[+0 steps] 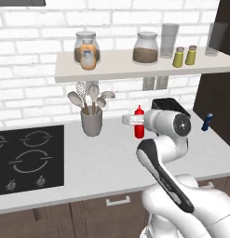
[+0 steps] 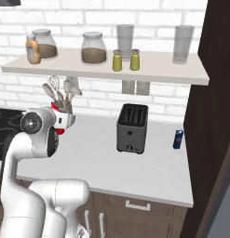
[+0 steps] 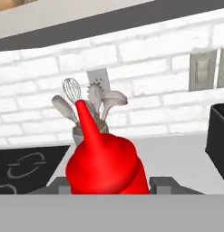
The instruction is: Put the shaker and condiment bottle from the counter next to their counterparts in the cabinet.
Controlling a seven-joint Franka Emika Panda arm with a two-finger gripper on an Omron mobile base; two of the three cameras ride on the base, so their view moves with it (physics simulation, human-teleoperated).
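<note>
1. Red is the colour in front of your hand camera: the condiment bottle (image 3: 104, 165) stands between the two dark fingertips (image 3: 165, 183) of the claw (image 3: 109, 186), with its pointed nozzle tilted up and to the left.
2. The fingers sit close on both sides of the bottle body, but you cannot tell whether they already press it or only bracket it.
3. In the left base view you see the same condiment bottle (image 1: 139, 122) upright on the pale table (image 1: 102, 153), just beside the white wrist, right of the grey utensil holder (image 1: 91, 122).
4. Both shakers (image 1: 185, 56) stand side by side on the cabinet (image 1: 135, 69), near its right end, in front of a clear glass (image 1: 169, 39).
5. The orange bottle (image 1: 88, 57) stands at the left part of the cabinet, in front of a glass jar (image 1: 86, 44).
6. A second jar (image 1: 145, 48) with brown contents stands in the middle of the shelf.
7. From the right base view, the black toaster (image 2: 132, 128) and a small blue bottle (image 2: 178, 139) stand on the table, well apart from the claw.
</note>
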